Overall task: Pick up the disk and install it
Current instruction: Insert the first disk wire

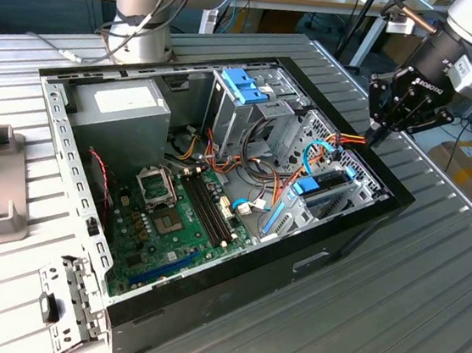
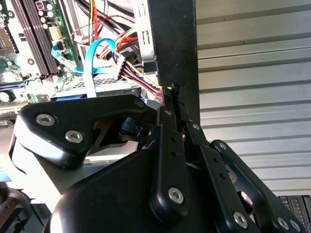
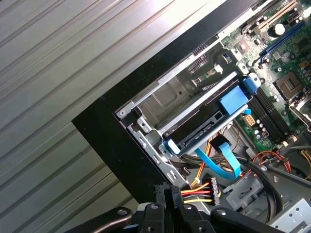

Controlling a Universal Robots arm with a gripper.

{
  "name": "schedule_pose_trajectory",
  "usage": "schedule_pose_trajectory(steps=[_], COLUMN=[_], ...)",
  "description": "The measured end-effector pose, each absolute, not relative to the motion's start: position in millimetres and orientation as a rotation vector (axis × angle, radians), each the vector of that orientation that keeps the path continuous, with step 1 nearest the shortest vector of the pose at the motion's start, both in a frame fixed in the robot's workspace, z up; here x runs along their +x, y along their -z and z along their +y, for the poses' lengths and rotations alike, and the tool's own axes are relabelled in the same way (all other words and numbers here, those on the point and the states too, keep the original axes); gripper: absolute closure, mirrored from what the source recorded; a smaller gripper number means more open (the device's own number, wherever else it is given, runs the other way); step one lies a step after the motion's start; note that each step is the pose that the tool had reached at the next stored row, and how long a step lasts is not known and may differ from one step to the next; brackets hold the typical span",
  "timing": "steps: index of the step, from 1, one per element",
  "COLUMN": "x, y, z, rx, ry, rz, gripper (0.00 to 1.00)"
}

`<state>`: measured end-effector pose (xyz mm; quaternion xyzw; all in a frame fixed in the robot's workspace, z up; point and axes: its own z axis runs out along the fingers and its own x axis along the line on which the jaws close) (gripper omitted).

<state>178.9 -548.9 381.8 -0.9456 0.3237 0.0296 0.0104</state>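
Below the claw, closed on a power cable, the disk [image 1: 327, 189] sits seated.

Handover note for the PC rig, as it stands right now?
Gripper: nearly shut, holding a power cable, just above the case's edge on the exterior view's right; fingertips close together in both wrist views.
Disk: seated in the drive bay inside the case, blue rails and tab showing, below the gripper.
Done: disk looks placed in the bay.
Left: whether it is fully latched cannot be told.
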Motion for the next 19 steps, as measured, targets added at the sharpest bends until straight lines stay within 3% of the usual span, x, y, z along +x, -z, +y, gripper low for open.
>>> schedule_pose_trajectory(steps=[19], x=[148], y=[-381], z=[-551], rx=[-2.951], ry=[-0.093], rz=[1.01], gripper=[0.84])
